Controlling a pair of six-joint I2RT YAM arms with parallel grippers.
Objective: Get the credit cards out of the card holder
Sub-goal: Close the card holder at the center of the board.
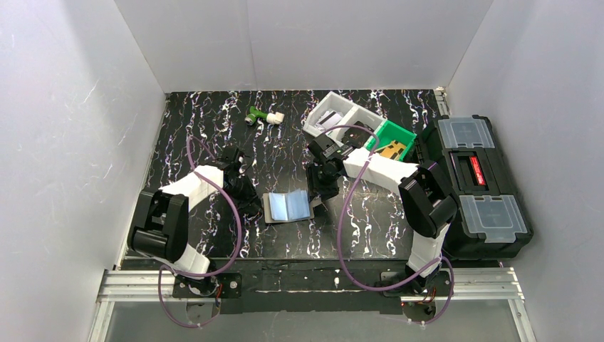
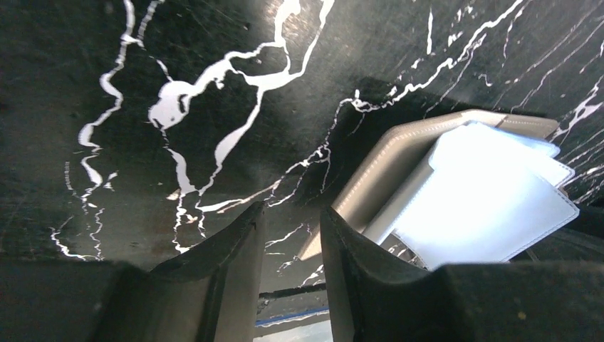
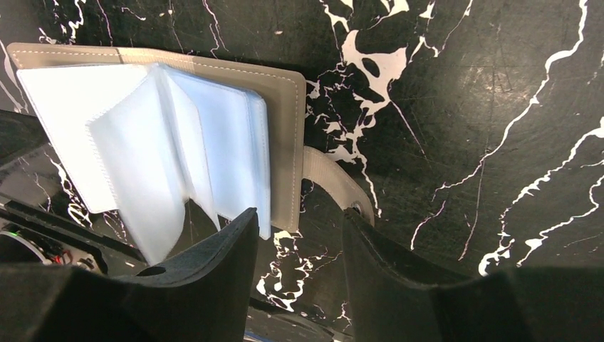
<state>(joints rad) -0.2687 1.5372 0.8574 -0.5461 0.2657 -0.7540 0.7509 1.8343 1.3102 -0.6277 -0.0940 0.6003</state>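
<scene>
The card holder (image 1: 288,206) lies open on the black marbled table, its pale blue sleeves up. No credit card can be told apart from the sleeves. My left gripper (image 1: 252,202) is at the holder's left edge, open and empty. In the left wrist view (image 2: 292,214) the holder (image 2: 399,160) lies to the right of the fingers. My right gripper (image 1: 318,194) is at the holder's right edge, open and empty. In the right wrist view (image 3: 295,217) the grey cover (image 3: 283,107), fanned sleeves (image 3: 142,142) and snap strap (image 3: 333,184) lie just ahead of the fingertips.
A white bin (image 1: 335,115) and a green bin (image 1: 393,141) stand at the back right, each holding something flat. A black toolbox (image 1: 474,184) sits at the right edge. A small green and white object (image 1: 262,116) lies at the back. White walls enclose the table.
</scene>
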